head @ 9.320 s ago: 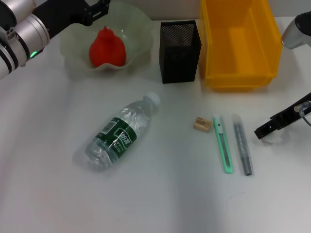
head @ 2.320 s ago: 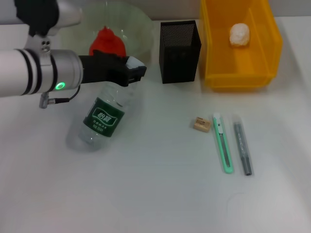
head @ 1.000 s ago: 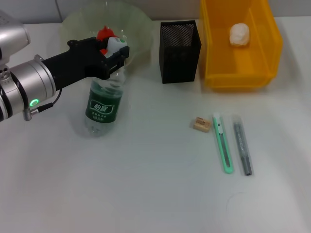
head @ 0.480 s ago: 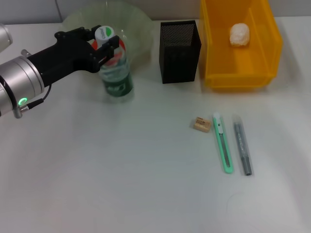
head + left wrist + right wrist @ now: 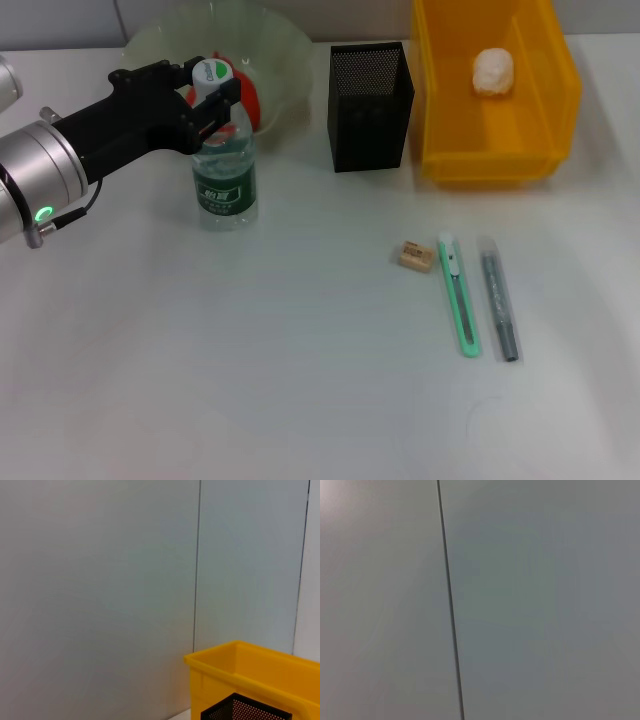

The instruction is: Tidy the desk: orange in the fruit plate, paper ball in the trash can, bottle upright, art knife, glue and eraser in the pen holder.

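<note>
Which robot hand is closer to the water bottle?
The left. The left gripper is shut on the neck of the upright water bottle. The right gripper is out of every view, so it is farther away.

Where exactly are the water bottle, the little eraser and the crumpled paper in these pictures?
bottle (image 5: 225,180): head view, on its dark green label.
eraser (image 5: 414,257): head view, middle of its tan top face.
paper ball (image 5: 493,72): head view, middle of the white wad, lying inside the yellow bin.

There is printing on the white cap and the dark green label of the bottle (image 5: 224,160), standing at the far left of the table: small marks, too small to read.
</note>
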You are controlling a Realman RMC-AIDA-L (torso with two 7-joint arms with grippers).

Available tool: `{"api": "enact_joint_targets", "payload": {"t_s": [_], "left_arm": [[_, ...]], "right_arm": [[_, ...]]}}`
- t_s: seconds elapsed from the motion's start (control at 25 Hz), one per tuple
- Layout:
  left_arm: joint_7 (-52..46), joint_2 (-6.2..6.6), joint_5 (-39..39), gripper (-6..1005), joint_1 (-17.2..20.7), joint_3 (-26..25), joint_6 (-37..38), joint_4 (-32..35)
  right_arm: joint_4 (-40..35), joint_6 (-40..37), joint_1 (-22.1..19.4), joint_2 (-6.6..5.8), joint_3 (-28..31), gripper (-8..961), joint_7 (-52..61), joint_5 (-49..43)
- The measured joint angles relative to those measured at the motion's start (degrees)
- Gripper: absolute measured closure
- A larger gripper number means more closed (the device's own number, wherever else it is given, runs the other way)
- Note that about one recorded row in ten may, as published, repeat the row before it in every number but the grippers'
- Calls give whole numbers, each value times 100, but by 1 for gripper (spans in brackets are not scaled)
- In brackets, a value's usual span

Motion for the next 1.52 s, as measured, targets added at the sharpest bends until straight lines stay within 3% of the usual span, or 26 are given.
{"api": "enact_joint_targets", "payload": {"t_s": [1.2, 1.36, 1.52], "left_arm": [[-32, 1, 6, 542, 115, -151, 148, -137], [-17, 8, -3, 350, 111, -220, 351, -83], [-11, 7, -9, 342, 72, -395, 645, -84]], "right_arm": [[1, -3, -108, 22, -2, 248, -10, 18], [1, -28, -156, 30, -5, 248, -9, 17], [4, -104, -178, 30, 12, 248, 3, 17]]}}
